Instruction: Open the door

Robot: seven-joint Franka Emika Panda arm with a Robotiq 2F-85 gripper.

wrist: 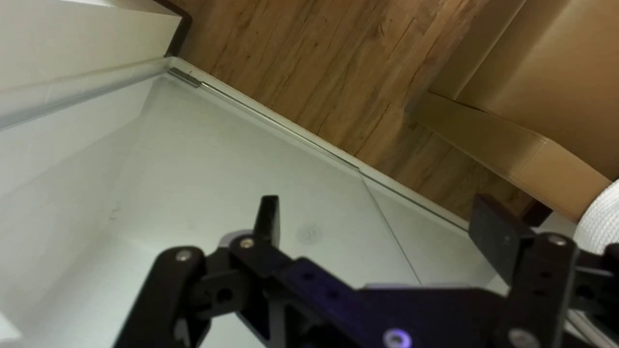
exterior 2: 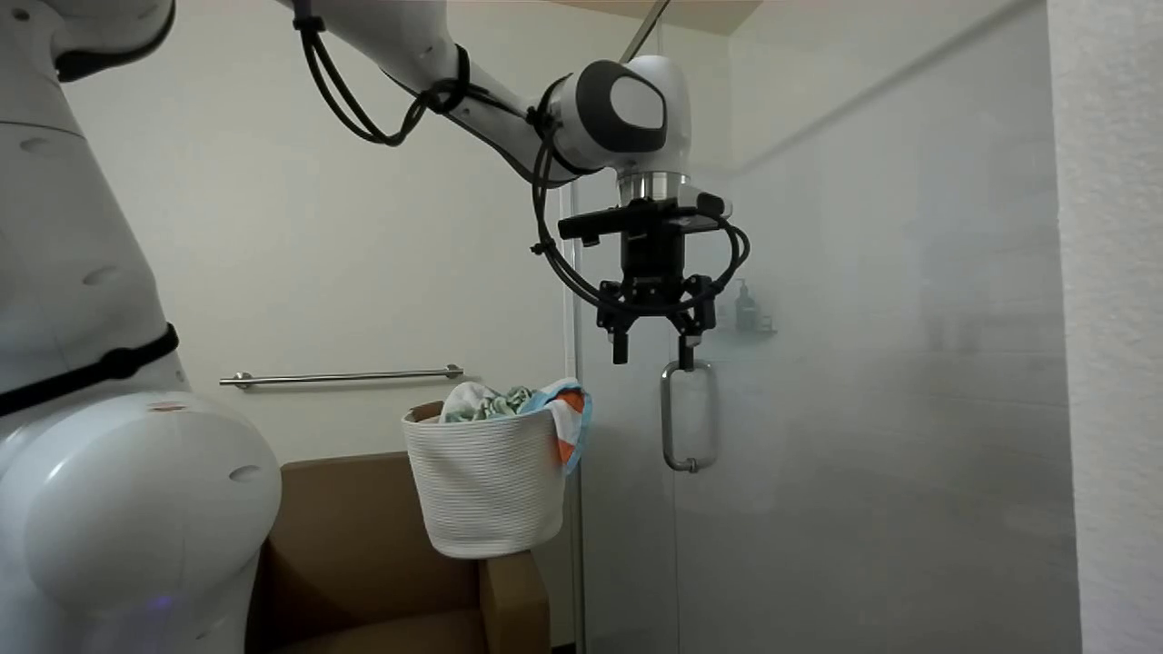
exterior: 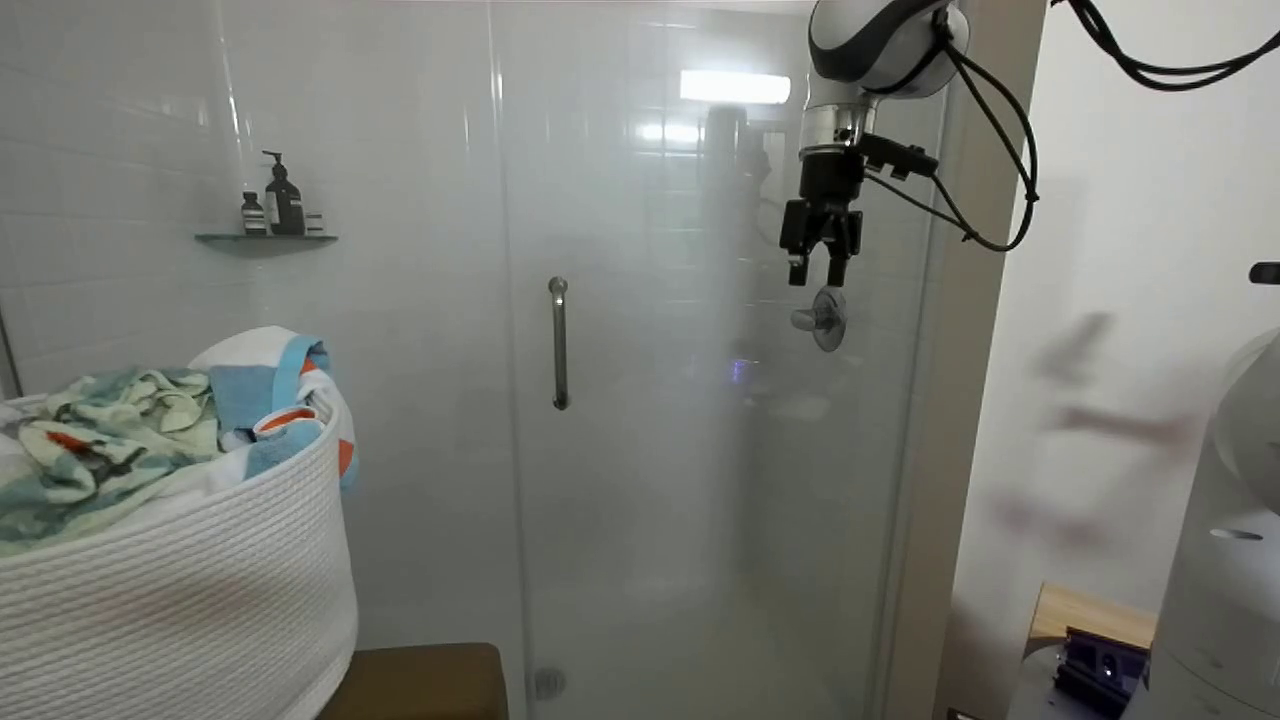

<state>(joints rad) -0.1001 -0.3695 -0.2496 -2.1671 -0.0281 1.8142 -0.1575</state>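
The white arm (exterior 2: 409, 36) has dark-grey trim (exterior 2: 595, 104), black cables (exterior: 1031, 170), a silver collar (exterior 2: 652, 186) and black jaws with screws (wrist: 184, 254).

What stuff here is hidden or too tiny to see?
Any words on the bottles: too small in both exterior views.
What's deep in the basket: hidden by its wall and the cloths in both exterior views.
Bottom of the door: cut off by the pictures' lower edge in both exterior views.

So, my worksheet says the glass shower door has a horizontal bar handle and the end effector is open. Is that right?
Not quite: the bar handle on the glass shower door is vertical, as both exterior views show. The end effector is open.
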